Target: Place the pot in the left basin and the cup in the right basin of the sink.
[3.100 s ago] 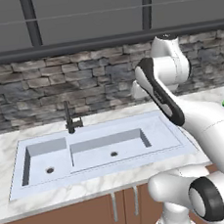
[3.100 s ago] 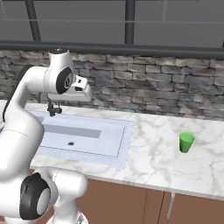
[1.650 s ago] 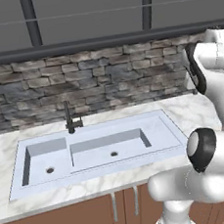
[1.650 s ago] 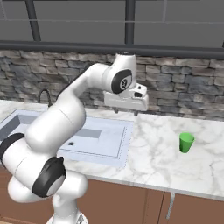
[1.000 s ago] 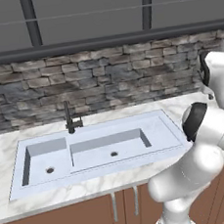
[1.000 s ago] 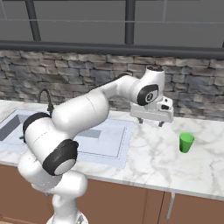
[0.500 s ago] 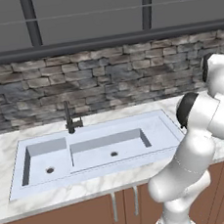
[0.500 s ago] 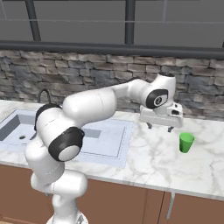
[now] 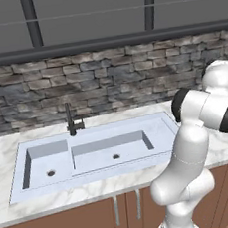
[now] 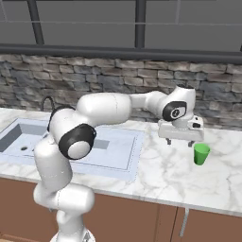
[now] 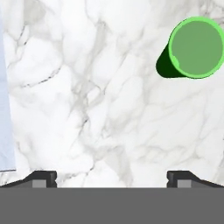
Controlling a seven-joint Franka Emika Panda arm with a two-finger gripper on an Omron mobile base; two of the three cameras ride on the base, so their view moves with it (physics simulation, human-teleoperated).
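Gripper spread wide and empty, poised above marble counter, just left of green cup.
Upright on counter, well right of sink; probably light, rigid, slick; best pinched across tapered sides.

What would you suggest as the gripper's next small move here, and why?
Probably shift the gripper a little further sideways, away from the sink, and forward towards the wall, until it is centred over the cup. The jaws are open and empty above the marble counter, and in the hand view the cup stands upright, off to one side of the fingertips.
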